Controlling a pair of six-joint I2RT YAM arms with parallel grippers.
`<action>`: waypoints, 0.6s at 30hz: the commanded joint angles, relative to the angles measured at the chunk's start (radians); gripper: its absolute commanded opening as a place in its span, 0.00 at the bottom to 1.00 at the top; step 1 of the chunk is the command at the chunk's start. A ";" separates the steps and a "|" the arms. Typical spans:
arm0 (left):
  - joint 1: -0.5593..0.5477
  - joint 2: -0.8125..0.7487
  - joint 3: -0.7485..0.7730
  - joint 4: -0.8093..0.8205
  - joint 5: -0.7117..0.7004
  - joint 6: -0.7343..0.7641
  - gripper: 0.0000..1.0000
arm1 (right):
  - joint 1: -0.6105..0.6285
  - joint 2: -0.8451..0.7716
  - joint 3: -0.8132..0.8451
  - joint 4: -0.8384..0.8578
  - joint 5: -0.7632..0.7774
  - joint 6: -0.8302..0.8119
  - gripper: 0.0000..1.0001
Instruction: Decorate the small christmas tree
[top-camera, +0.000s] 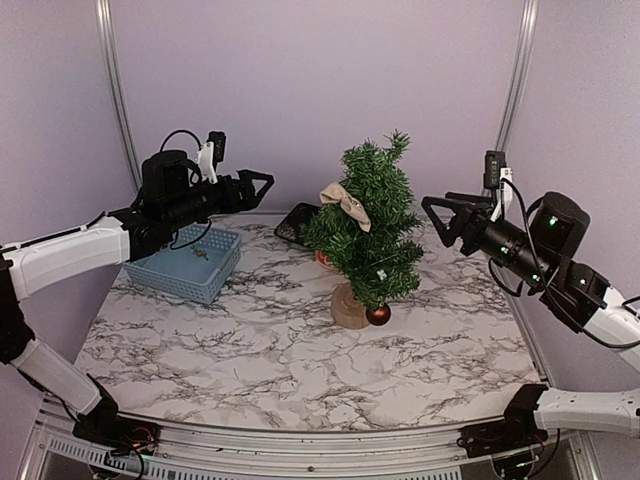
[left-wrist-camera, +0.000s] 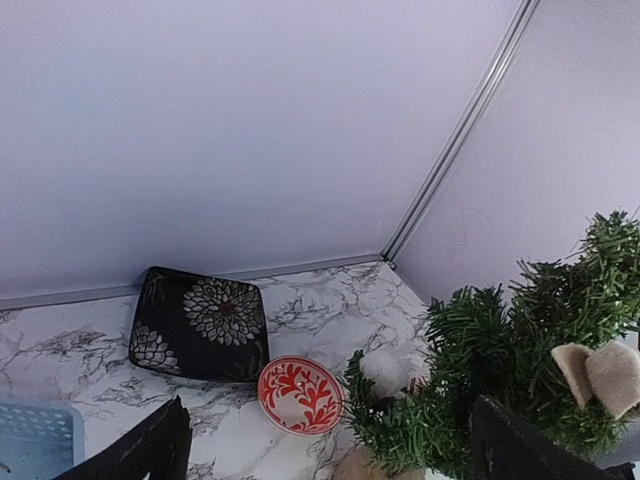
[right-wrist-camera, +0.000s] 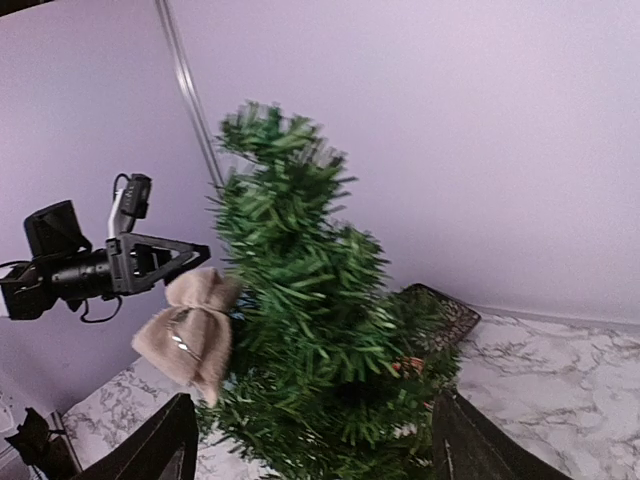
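The small christmas tree (top-camera: 372, 230) stands mid-table on a tan stump, carrying a beige burlap bow (top-camera: 346, 203), a small white ornament (top-camera: 381, 273) and a red ball (top-camera: 378, 315) low by the stump. My left gripper (top-camera: 266, 184) hovers open and empty to the tree's left, level with its upper half. Right of the tree, my right gripper (top-camera: 430, 215) is also open and empty, pointing at it. The left wrist view shows the tree (left-wrist-camera: 500, 370) and bow (left-wrist-camera: 600, 375) at the right. In the right wrist view the tree (right-wrist-camera: 310, 320) fills the middle, the bow (right-wrist-camera: 190, 330) on its left side.
A blue basket (top-camera: 188, 262) holding a small item sits at the left under my left arm. A black floral plate (top-camera: 296, 224) and a red-patterned bowl (left-wrist-camera: 300, 395) lie behind the tree. Lilac walls close in the table on three sides.
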 joint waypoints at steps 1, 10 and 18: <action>0.002 0.030 -0.029 0.004 0.012 -0.008 0.99 | -0.138 -0.031 -0.098 -0.146 -0.048 0.142 0.74; -0.081 -0.055 -0.085 0.066 0.253 0.284 0.84 | -0.164 -0.044 -0.144 0.034 -0.334 0.048 0.51; -0.121 -0.034 -0.029 0.076 0.310 0.418 0.53 | 0.060 0.073 0.001 0.002 -0.220 -0.143 0.39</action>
